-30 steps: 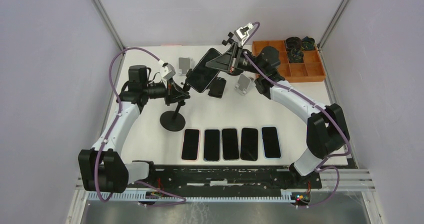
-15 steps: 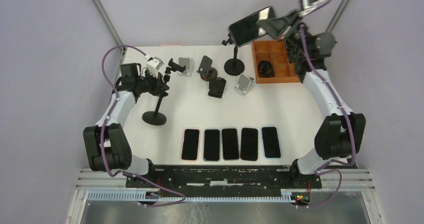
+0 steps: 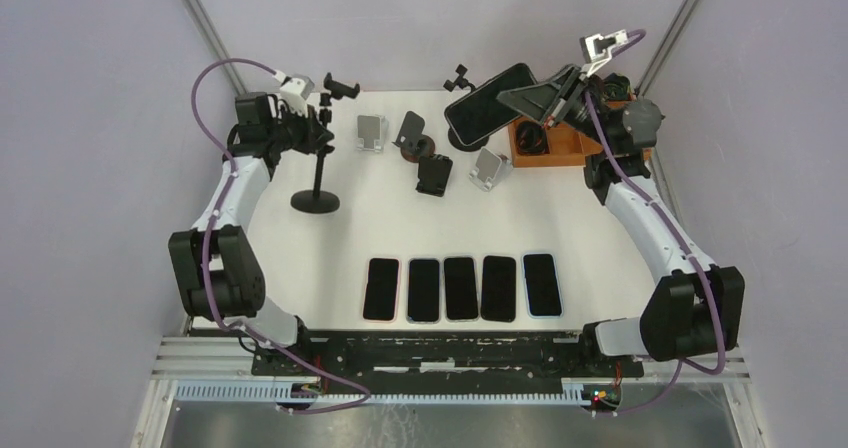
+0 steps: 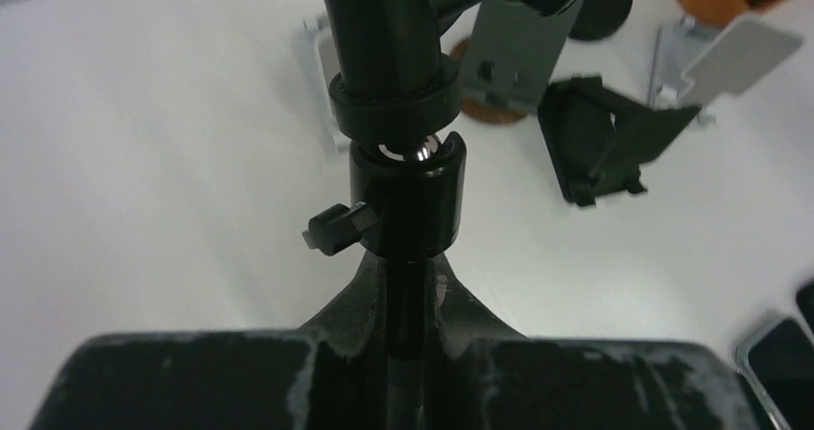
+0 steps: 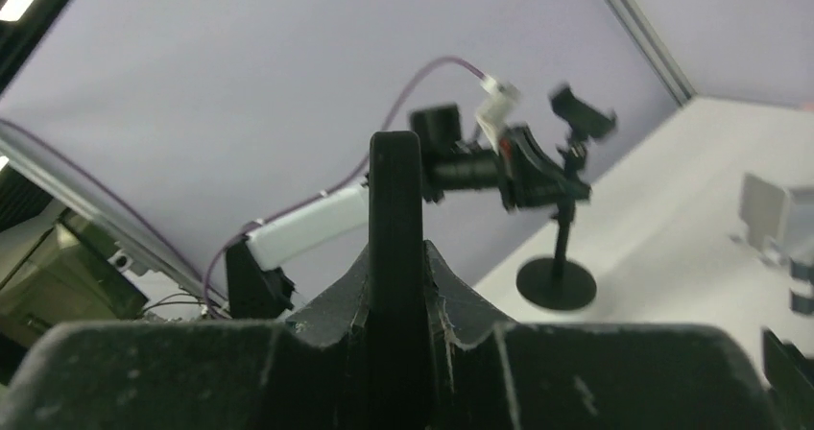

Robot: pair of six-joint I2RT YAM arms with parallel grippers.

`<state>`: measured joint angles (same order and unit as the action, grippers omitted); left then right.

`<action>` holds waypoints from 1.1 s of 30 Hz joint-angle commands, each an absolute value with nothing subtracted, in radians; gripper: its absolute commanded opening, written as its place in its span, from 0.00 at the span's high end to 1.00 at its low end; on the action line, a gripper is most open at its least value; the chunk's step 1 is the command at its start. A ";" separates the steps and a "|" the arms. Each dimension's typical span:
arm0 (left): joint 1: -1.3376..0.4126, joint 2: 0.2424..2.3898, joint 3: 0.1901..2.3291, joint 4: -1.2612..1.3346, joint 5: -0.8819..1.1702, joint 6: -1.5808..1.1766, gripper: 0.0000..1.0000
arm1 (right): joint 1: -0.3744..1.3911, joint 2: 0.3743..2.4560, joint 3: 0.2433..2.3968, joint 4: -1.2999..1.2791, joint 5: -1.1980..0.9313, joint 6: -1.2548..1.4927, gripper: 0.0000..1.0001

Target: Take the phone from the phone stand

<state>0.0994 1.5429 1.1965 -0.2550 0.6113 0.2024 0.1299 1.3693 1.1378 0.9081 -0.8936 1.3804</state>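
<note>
1. The phone (image 3: 488, 103) is already out of the phone stand (image 3: 319, 176). It hangs in the air at about 1 o'clock over the desk (image 3: 600, 238), well apart from the stand at about 10 o'clock.
2. The right end effector (image 3: 522, 95) is closed narrow on the phone, pinching it by one edge. In the right wrist view the phone's thin side rises straight up between the fingers, with most of its length sticking out beyond the grip.
3. The left end effector (image 3: 318, 138) is clamped tight on the stand's post, just below the ball joint (image 4: 408, 150). The clamp (image 3: 340, 89) at the top of the stand is empty.
4. The step in hand looks like carrying the phone down and laying it on the desk. The row of five phones (image 3: 460, 288) at 6 o'clock suggests the place, probably the bare desk at the 5 o'clock end of that row.
5. With an edge grip and that much overhang, the phone could pivot in the fingers, so the move should be slow and free of sharp wrist turns.
6. The small stands (image 3: 487, 168) and the orange tray (image 3: 565, 146) lie under the phone. It is best to stay high until past them toward 5 o'clock, and only then descend.
7. For the set-down, level the phone and touch its far end to the desk first. Open the fingers only once it lies flat, beside the last phone in the row and not on it.
8. The left arm should set the stand down at the back left of the desk and let go.
</note>
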 commanded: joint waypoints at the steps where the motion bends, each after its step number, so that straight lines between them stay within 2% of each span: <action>1: 0.098 1.608 1.335 0.081 0.696 -0.025 0.98 | 0.155 1.288 1.117 0.659 -0.889 1.118 1.00; 11: 0.083 1.846 1.499 0.475 0.749 -0.223 0.98 | 0.157 1.220 0.945 0.664 -0.891 1.059 1.00; 20: 0.084 1.966 1.516 0.735 0.580 -0.168 0.98 | 0.158 1.221 0.914 0.703 -0.893 1.070 1.00; 33: 0.100 2.037 1.529 0.820 0.525 -0.009 0.98 | 0.159 1.258 0.942 0.670 -0.914 1.037 1.00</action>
